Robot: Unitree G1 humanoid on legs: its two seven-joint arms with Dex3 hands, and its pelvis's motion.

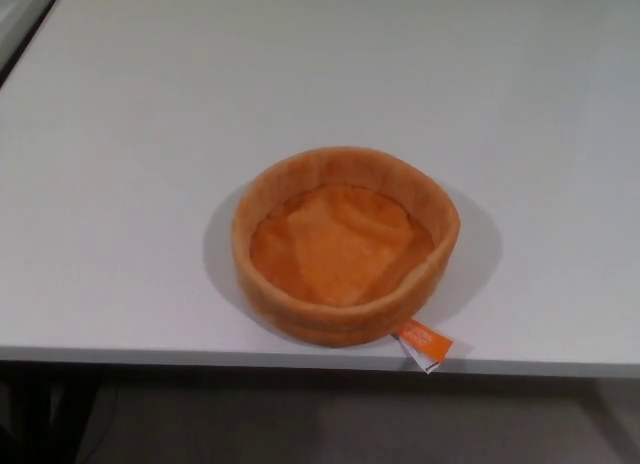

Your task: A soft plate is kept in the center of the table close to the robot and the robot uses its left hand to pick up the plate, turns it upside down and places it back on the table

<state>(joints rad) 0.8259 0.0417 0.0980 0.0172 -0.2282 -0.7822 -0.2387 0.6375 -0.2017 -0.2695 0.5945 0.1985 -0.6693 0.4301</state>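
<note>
In the head view, you see the soft plate (345,246) sitting right way up, its open side facing the camera, in the lower centre of the frame on the white table (130,134). It is more a shallow plush orange bowl with a thick rolled wall. Its near wall lies just beside the table's front edge, and an orange tag (425,344) pokes out from its lower right, reaching that edge.

Neither of the robot's hands shows in this frame, so you cannot tell how open the left one is or whether it holds anything; nothing is touching the plate. Its outline is nearly round, so no long axis matters. Judged from the task, the left hand would enter from the frame's left, meeting the plate's left wall first.
</note>
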